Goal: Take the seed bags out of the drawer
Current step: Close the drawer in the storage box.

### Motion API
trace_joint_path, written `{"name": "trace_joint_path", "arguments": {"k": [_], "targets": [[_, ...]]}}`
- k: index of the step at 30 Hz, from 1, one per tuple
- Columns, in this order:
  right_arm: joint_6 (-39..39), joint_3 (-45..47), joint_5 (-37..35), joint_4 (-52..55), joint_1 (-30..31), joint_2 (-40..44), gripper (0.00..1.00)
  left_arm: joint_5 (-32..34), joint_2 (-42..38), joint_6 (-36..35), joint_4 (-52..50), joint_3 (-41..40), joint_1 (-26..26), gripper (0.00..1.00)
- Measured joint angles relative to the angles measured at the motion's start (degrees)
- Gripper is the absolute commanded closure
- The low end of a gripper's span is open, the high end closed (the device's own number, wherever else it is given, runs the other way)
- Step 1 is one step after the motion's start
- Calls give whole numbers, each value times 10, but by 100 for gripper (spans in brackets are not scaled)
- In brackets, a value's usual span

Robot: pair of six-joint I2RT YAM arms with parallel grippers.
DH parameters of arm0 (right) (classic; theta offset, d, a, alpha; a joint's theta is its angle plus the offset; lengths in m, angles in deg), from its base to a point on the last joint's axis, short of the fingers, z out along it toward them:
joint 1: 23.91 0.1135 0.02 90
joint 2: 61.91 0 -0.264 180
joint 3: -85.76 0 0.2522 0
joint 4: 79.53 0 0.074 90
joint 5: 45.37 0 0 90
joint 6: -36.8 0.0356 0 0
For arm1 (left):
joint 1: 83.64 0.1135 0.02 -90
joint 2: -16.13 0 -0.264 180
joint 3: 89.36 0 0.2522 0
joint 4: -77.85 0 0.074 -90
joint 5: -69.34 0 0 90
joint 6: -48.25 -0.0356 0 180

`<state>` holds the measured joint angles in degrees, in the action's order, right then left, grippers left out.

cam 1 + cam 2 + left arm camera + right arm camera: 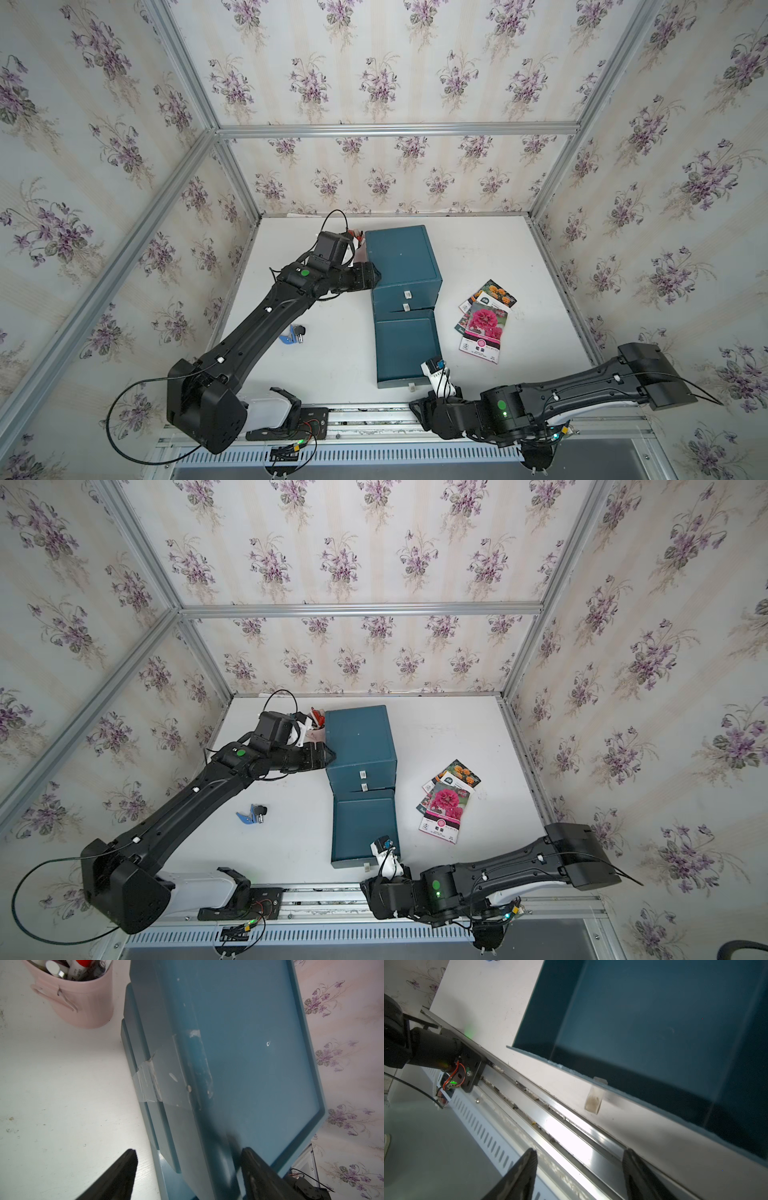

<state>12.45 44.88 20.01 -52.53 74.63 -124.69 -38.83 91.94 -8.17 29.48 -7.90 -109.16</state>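
Note:
Three seed bags lie overlapped on the white table to the right of the teal cabinet (401,253). The magenta-bloom bag (484,326) (446,804) is on top, the orange-bloom bag (496,293) lies behind it, and a third bag (462,323) peeks out at the left. The bottom drawer (405,345) (664,1022) is pulled out toward the front, and its inside looks bare. My left gripper (376,276) (189,1152) is open and straddles the cabinet's upper left edge. My right gripper (419,409) (580,1151) is open and holds nothing, over the front rail just in front of the drawer.
A pink cup of pens (83,1001) stands by the cabinet's left side. A small blue-and-black clip (293,334) lies on the table to the left. The aluminium rail (566,1130) runs along the table's front edge. Papered walls close in the back and both sides.

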Motion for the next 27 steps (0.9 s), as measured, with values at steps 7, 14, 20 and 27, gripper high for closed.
{"name": "trace_joint_path", "arguments": {"k": [7, 14, 20, 27], "targets": [[-31, 11, 8, -71, -48, -40, 39, -3, 1, 0, 8, -3, 0, 19], [-47, 11, 3, -101, -85, -55, 50, -3, 2, -2, 11, -3, 0, 21], [-72, 12, 0, -118, -129, -49, 53, -6, 2, -4, 15, -5, 0, 23], [-102, 18, -2, -159, -161, -76, 52, -10, 1, -6, 21, -9, 0, 24]]}}
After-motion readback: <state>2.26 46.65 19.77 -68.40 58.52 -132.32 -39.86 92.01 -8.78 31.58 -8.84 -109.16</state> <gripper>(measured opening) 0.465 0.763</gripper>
